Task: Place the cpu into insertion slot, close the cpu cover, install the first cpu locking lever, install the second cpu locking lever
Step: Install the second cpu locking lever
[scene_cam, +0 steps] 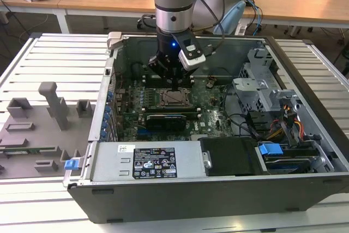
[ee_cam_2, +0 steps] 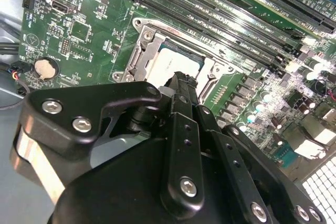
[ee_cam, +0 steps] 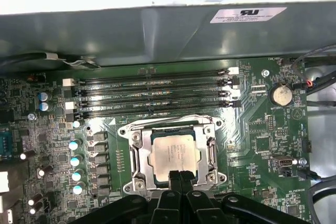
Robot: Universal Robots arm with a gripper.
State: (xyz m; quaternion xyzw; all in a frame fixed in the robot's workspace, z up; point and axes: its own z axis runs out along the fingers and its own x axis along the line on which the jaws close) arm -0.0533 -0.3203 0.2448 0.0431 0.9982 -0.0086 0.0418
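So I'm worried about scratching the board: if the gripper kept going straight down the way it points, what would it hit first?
Most likely the cpu in the insertion slot: the gripper hangs over its near edge, inside the cpu cover. Their gap is unclear.

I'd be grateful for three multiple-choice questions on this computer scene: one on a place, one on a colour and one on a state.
1. Where is the chip?
A. On the grey tray outside the case
B. In the middle of the metal frame on the board
C. Held up in the air

2. What colour is the board?
A. Green
B. Red
C. White

3. How does the metal frame lie?
A. Standing upright, swung open
B. Taken off the board
C. Flat around the chip

Answers: 1 B, the first wrist view shows the chip through the frame's window. 2 A, the board is green in both wrist views. 3 C, the frame sits level with the chip inside it.
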